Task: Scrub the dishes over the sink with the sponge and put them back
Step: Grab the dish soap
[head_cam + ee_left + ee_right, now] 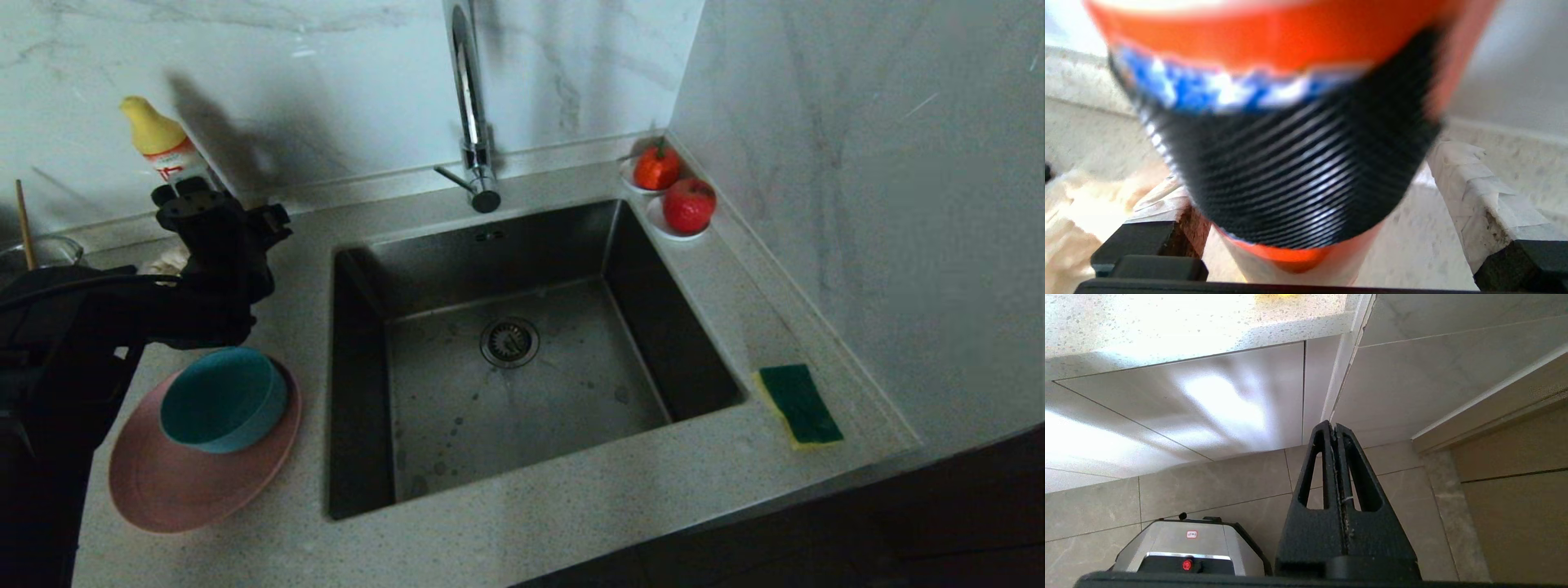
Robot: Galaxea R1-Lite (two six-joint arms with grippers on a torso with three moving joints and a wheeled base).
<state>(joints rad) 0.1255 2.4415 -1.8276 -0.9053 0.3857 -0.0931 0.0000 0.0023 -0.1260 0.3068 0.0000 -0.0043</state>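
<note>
A teal-blue bowl (pixel 222 398) sits on a pink plate (pixel 180 490) on the counter left of the sink (pixel 653 310). The sponge (pixel 800 404) lies green side up on the counter right of the sink. My left gripper (pixel 224 208) is behind the dishes at the back left, level with an orange-labelled soap bottle (pixel 1290 122). The left gripper (pixel 1310 171) is open, and the bottle stands between its taped fingers (pixel 1486 192) with a gap on each side. My right gripper (pixel 1334 428) hangs in front of the counter, shut on nothing.
The yellow-capped soap bottle (pixel 163 143) stands against the back wall. A chrome faucet (pixel 469 106) rises behind the sink. Two white saucers with red fruit (pixel 688 206) sit in the back right corner. A glass jug with chopsticks (pixel 33 249) and a pale cloth (pixel 1077 212) are at the far left.
</note>
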